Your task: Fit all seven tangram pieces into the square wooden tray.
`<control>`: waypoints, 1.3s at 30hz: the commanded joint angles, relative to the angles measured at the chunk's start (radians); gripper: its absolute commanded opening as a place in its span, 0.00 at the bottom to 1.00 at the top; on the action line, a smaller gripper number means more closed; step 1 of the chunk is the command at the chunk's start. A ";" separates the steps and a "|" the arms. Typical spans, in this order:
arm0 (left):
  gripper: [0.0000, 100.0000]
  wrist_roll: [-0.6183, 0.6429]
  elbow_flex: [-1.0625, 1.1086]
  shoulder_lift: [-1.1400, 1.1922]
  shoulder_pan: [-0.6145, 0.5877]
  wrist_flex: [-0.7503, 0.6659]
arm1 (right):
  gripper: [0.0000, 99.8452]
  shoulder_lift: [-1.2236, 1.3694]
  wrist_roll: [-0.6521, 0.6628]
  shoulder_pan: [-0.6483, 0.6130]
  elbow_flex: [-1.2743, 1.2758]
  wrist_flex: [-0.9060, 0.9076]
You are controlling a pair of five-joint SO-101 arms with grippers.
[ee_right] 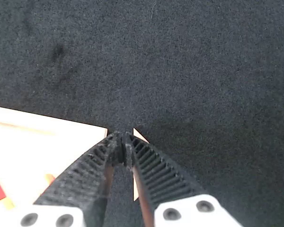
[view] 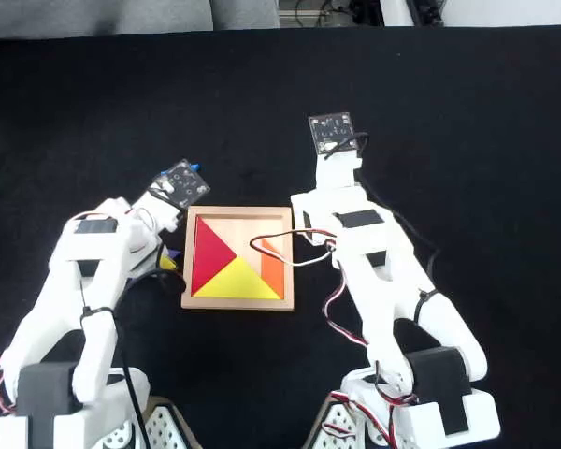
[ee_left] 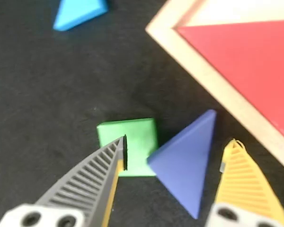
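The square wooden tray lies between the arms and holds a red triangle, a yellow triangle and an orange piece. My left gripper is open just left of the tray, low over the cloth. Its grey finger rests over a green square and its yellow finger stands beside the tray rim. A dark blue triangle lies between them. A light blue triangle lies farther off. My right gripper is shut, empty, over the tray's corner.
Black cloth covers the table, with open room beyond the tray on all sides. The tray's far half shows bare wood. A red and white cable from the right arm hangs over the tray's right side.
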 commanded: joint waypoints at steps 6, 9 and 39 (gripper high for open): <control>0.33 0.008 0.027 -0.043 -0.051 -0.011 | 0.01 0.002 0.012 0.009 -0.054 -0.014; 0.33 0.006 0.038 -0.040 -0.047 -0.011 | 0.01 0.002 0.012 0.009 -0.054 -0.014; 0.33 -0.072 0.059 -0.037 -0.042 -0.011 | 0.01 0.002 0.012 0.009 -0.054 -0.012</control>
